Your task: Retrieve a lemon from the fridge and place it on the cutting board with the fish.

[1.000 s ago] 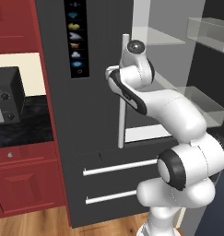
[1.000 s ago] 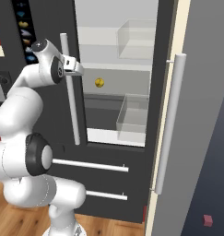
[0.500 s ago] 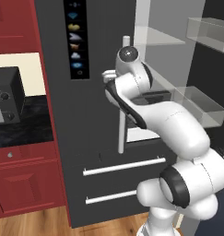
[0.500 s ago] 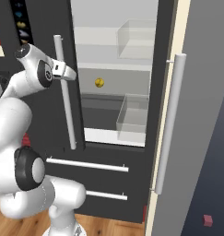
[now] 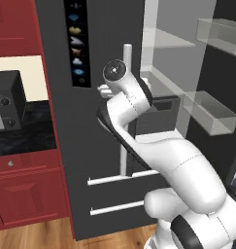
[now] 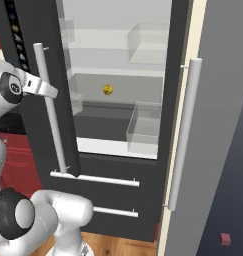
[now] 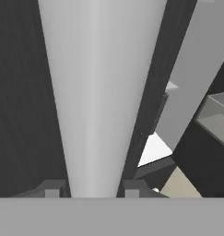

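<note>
A: Dark finger tips, two of them, sit one on each side of a smooth pale round bar in the hand view. Gripper (image 7: 89, 190) is closed on the door handle (image 7: 97, 92); nothing else is in it.

B: Which handle? Count them.

A: Two long white upright bars. The held one (image 6: 50, 110) is on the left door (image 6: 35, 75), which stands swung partly outward. The other upright handle (image 6: 183, 135) is on the right-hand door (image 6: 213, 125), a flat grey panel, also open. Two shorter horizontal bars cross the drawer fronts below; upper drawer bar (image 6: 95, 179), lower drawer bar (image 6: 115, 212).

B: Fridge body?

A: Fridge (image 5: 107, 58) is matt dark grey outside, pale inside. One vertical icon panel (image 5: 77, 44) of small symbols on the left door face. Shelves are clear and flat. Clear box-shaped bins: I count at least two inside in the right base view, an upper bin (image 6: 148, 42) and a lower bin (image 6: 143, 130). More may be on the doors; the exact number is uncertain.

B: Lemon?

A: One lemon (image 6: 108, 89), small, round, yellow, resting on the middle shelf (image 6: 133, 92) toward the front, well apart from the gripper and to the left above the lower bin.

B: Surroundings?

A: Red cabinets (image 5: 22, 189), one black microwave (image 5: 8, 99) on a dark speckled counter (image 5: 27, 131), wood plank floor (image 5: 90, 240).
</note>
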